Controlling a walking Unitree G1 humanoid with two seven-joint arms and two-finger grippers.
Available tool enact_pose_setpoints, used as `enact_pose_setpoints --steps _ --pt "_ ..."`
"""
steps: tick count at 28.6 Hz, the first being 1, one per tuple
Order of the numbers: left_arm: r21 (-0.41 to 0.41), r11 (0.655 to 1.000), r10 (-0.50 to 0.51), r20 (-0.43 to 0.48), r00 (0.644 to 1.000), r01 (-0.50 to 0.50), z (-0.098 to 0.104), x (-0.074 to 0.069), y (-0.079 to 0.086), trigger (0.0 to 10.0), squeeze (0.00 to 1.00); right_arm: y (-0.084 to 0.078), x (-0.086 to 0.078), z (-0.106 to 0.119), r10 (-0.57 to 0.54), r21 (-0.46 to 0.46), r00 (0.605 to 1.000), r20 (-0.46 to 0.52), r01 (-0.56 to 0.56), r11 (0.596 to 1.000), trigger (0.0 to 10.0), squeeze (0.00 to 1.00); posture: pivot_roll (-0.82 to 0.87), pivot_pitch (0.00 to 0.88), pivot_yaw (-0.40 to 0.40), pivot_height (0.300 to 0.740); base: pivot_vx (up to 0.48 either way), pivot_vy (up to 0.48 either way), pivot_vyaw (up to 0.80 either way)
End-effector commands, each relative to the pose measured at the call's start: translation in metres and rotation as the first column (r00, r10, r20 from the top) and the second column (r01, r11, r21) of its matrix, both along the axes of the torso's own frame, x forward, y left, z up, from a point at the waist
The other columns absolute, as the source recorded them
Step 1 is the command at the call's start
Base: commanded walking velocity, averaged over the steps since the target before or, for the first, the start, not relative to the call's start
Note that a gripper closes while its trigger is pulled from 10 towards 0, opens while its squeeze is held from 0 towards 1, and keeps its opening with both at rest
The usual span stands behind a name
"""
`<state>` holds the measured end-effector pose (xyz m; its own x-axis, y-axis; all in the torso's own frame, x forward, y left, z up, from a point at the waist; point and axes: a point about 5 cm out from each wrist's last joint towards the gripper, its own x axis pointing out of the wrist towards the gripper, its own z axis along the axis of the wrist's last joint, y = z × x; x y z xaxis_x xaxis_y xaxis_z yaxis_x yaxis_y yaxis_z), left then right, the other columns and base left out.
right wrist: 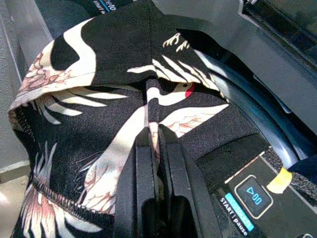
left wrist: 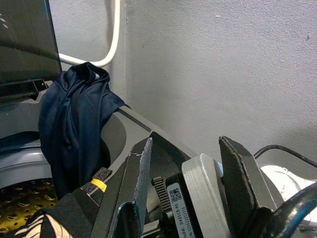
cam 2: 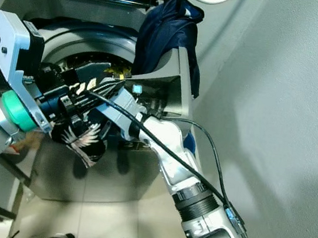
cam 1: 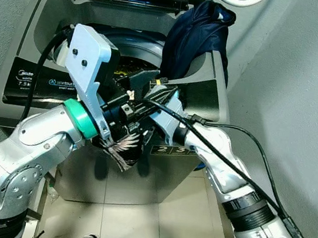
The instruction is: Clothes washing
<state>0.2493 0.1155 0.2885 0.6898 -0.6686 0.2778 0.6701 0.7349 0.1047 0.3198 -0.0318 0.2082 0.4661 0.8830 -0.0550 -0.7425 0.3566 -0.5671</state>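
While the grey top-loading washing machine (cam 1: 209,96) stands lid-up, right gripper (right wrist: 153,130) pinches a black crane-print fabric garment (right wrist: 104,124) at its front edge. Left gripper (left wrist: 190,163) spread, empty. Navy cloth (cam 1: 196,32) drapes over the tub's right rim.

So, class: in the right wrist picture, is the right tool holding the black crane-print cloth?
Yes: the right tool has its two black fingers pinched shut on a fold of the crane-print cloth.

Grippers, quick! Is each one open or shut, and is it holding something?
Left gripper: open, holding nothing.
Right gripper: shut, pinching the black crane-print cloth.
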Motion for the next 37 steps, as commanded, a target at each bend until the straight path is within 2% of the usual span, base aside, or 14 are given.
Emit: enact_pose_setpoints --steps 1,7,8,13,16,19,21,24,27,29,30,32,35,37 --pt "-0.114 0.949 0.303 0.082 0.950 -0.293 0.021 0.011 0.039 10.0 0.00 0.005 -0.020 -0.035 0.120 -0.118 0.990 -0.077 -0.128 0.985 0.0 0.00 0.04 0.125 -0.005 0.740 0.000 0.000 0.00" --pt "-0.121 0.951 0.296 0.077 0.952 -0.286 0.022 0.013 0.038 10.0 0.00 0.007 -0.019 -0.012 0.143 0.064 0.983 -0.111 -0.136 0.989 0.0 0.00 0.03 0.131 0.002 0.740 0.000 0.000 0.00" --pt "-0.127 0.951 0.292 0.076 0.953 -0.281 0.022 0.013 0.037 10.0 0.00 0.011 -0.012 0.002 0.107 0.133 0.992 -0.072 -0.097 0.986 10.0 0.00 0.03 0.132 0.004 0.740 0.000 0.000 0.00" --pt "-0.139 0.952 0.283 0.075 0.956 -0.271 0.024 0.014 0.037 10.0 0.00 0.018 0.001 0.026 0.045 0.241 0.999 -0.026 -0.037 0.970 10.0 0.00 0.02 0.135 0.012 0.740 0.000 0.000 0.00" --pt "-0.189 0.950 0.270 0.104 0.957 -0.248 0.034 0.013 0.034 10.0 0.00 0.037 0.032 0.071 -0.148 0.400 0.988 0.031 0.123 0.908 10.0 0.00 0.02 0.139 0.015 0.740 0.000 0.000 0.00" --pt "-0.213 0.944 0.283 0.123 0.951 -0.253 0.039 0.013 0.034 10.0 0.00 0.045 0.038 0.081 -0.197 0.421 0.979 0.048 0.159 0.893 10.0 0.00 0.02 0.139 0.014 0.740 0.000 0.000 0.00" --pt "-0.228 0.919 0.364 0.182 0.913 -0.321 0.048 0.013 0.036 10.0 0.00 0.058 0.044 0.095 -0.280 0.452 0.957 0.067 0.221 0.864 10.0 0.00 0.04 0.138 0.002 0.740 0.000 0.000 0.00" --pt "-0.237 0.880 0.467 0.262 0.845 -0.412 0.057 0.009 0.037 10.0 0.00 0.069 0.051 0.106 -0.429 0.490 0.903 0.020 0.365 0.792 10.0 0.00 0.05 0.139 -0.006 0.740 0.000 0.000 0.00" --pt "-0.241 0.868 0.491 0.279 0.825 -0.434 0.059 0.008 0.038 10.0 0.00 0.067 0.055 0.109 -0.489 0.511 0.872 -0.010 0.425 0.747 10.0 0.00 0.06 0.136 -0.019 0.740 0.000 0.000 0.00" --pt "-0.251 0.847 0.527 0.287 0.800 -0.468 0.061 0.007 0.042 10.0 0.00 0.055 0.063 0.117 -0.634 0.568 0.770 -0.065 0.551 0.611 10.0 0.00 0.08 0.135 -0.031 0.740 0.000 0.000 0.00" --pt "-0.251 0.847 0.527 0.287 0.800 -0.468 0.061 0.007 0.042 10.0 0.00 0.055 0.063 0.117 -0.634 0.568 0.770 -0.065 0.551 0.611 10.0 0.00 0.08 0.135 -0.031 0.740 0.000 0.000 0.00" --pt "-0.255 0.841 0.536 0.277 0.797 -0.477 0.060 0.005 0.044 10.0 0.00 0.044 0.067 0.120 -0.721 0.586 0.692 -0.033 0.598 0.546 10.0 0.00 0.09 0.138 -0.029 0.740 0.000 0.000 0.00" --pt "-0.253 0.842 0.534 0.273 0.800 -0.476 0.059 0.005 0.045 10.0 0.00 0.041 0.068 0.118 -0.742 0.574 0.670 0.020 0.600 0.558 10.0 0.00 0.09 0.139 -0.028 0.740 0.000 0.000 0.00" --pt "-0.249 0.848 0.525 0.260 0.811 -0.468 0.056 0.006 0.043 10.0 0.00 0.035 0.073 0.100 -0.745 0.477 0.640 0.188 0.603 0.639 10.0 0.00 0.07 0.143 -0.017 0.740 0.000 0.000 0.00"
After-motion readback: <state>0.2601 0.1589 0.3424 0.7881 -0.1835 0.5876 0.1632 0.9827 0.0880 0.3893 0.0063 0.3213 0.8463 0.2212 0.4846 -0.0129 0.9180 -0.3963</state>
